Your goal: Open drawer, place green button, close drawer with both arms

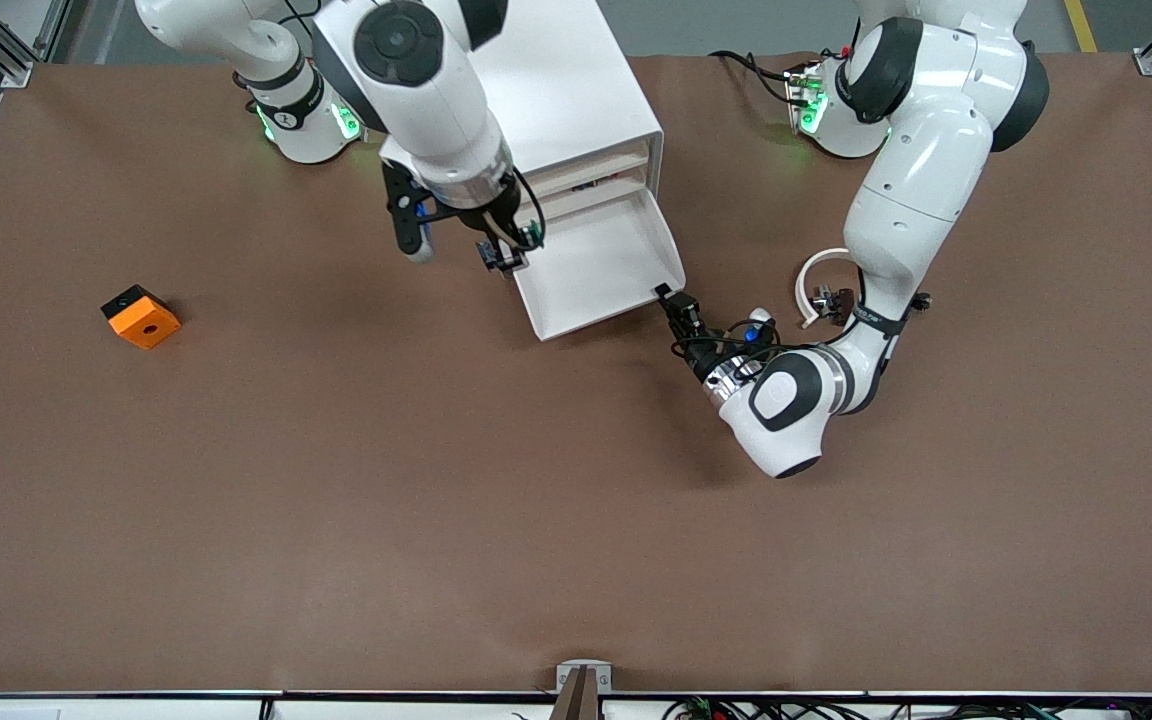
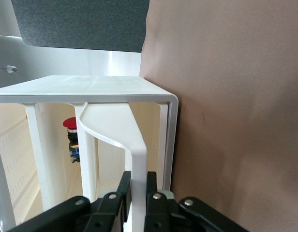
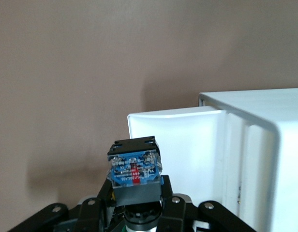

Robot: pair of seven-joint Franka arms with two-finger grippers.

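Brown table (image 1: 336, 480) with white cabinet (image 1: 576, 90), drawer (image 1: 596, 265) pulled out, left end effector (image 1: 671, 303) clamped on its front corner, right end effector (image 1: 506, 258) over the drawer's edge holding the button (image 3: 134, 169), orange block (image 1: 140, 316) toward the right arm's end

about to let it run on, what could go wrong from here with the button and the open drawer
The right gripper holds the button over the drawer's side wall, not its middle; released here, it might hit the wall and drop onto the table. The left gripper is clamped on the drawer front's corner; any pull or twist may skew the drawer.
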